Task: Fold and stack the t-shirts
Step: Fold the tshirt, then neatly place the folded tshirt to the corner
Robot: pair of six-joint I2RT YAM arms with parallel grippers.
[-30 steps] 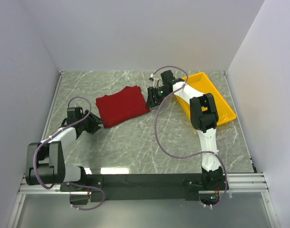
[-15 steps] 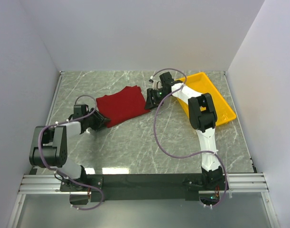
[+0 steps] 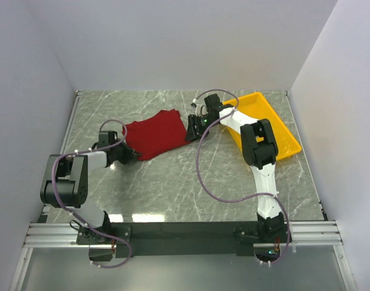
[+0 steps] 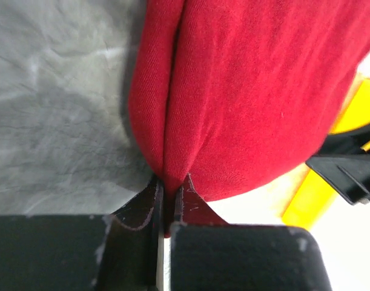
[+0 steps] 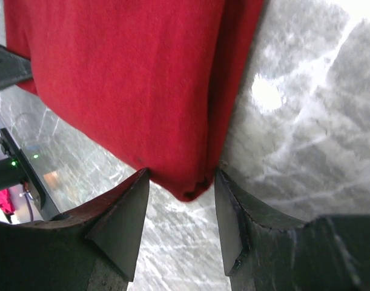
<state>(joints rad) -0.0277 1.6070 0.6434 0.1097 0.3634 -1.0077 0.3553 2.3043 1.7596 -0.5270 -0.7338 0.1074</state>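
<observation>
Here, t-shirt (image 4: 251, 91) corner inside left tool (image 4: 168, 195)

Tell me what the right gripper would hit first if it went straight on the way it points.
The shirt: its folded corner sits just at the tips of the open right gripper, so going straight on would likely meet cloth almost at once, though depth is hard to judge.

The t-shirt (image 3: 153, 133) is laid on the table (image 3: 172, 182). The left gripper (image 3: 129, 153) is set at the t-shirt's near-left corner, the right gripper (image 3: 191, 130) at its right edge, and the tray (image 3: 274, 118) further right.
</observation>
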